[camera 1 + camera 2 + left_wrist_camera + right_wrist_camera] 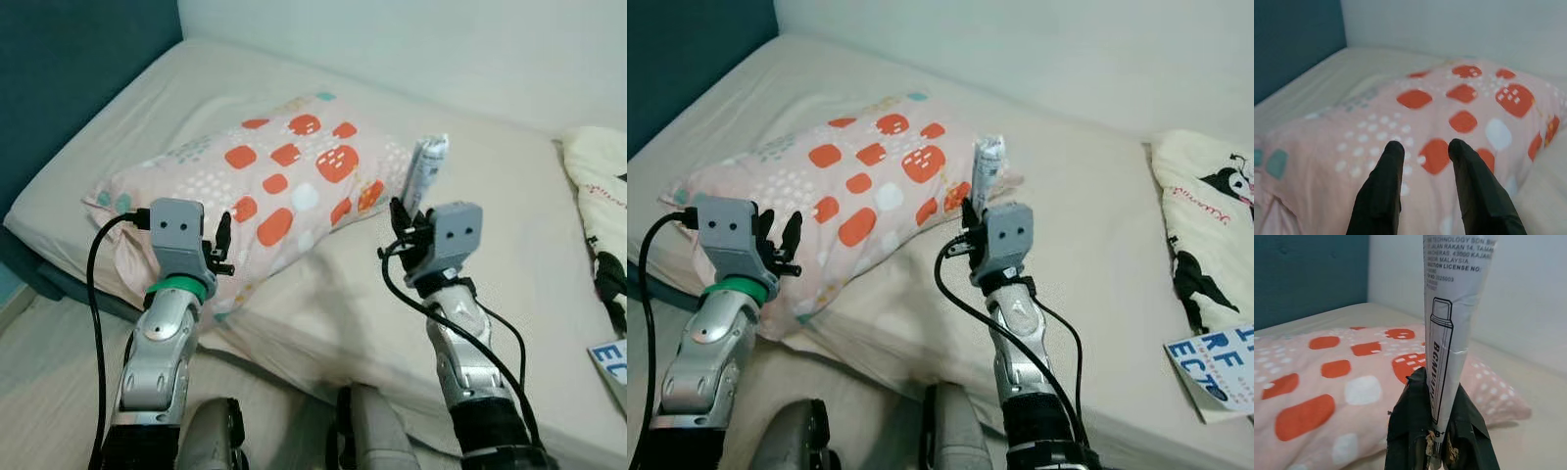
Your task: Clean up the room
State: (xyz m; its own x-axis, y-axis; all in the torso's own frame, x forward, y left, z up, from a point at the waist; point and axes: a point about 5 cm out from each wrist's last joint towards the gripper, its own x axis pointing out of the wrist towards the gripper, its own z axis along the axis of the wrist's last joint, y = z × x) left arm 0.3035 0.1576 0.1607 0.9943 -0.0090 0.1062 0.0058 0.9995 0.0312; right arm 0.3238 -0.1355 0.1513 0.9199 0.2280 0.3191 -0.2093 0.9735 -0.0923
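Left gripper (1422,149) — fingers parted, holding nothing, raised just above the near corner of the pillow (284,171). Right gripper (1437,423) — clamped on the lower end of a white tube (1457,308), held upright above the bed (490,196) beside the pillow. The spotted pillow lies on the mattress toward the headboard (59,78). A printed blanket (1205,215) lies at the far right.

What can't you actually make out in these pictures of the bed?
- White tube in the right gripper: its top is cut off by the right wrist view's edge.
- Blue-lettered paper: cropped at the right eye view's border, so the wording is incomplete.
- Cartoon-print cloth: runs past the same edge.
- Pillow: whatever lies beneath stays hidden.
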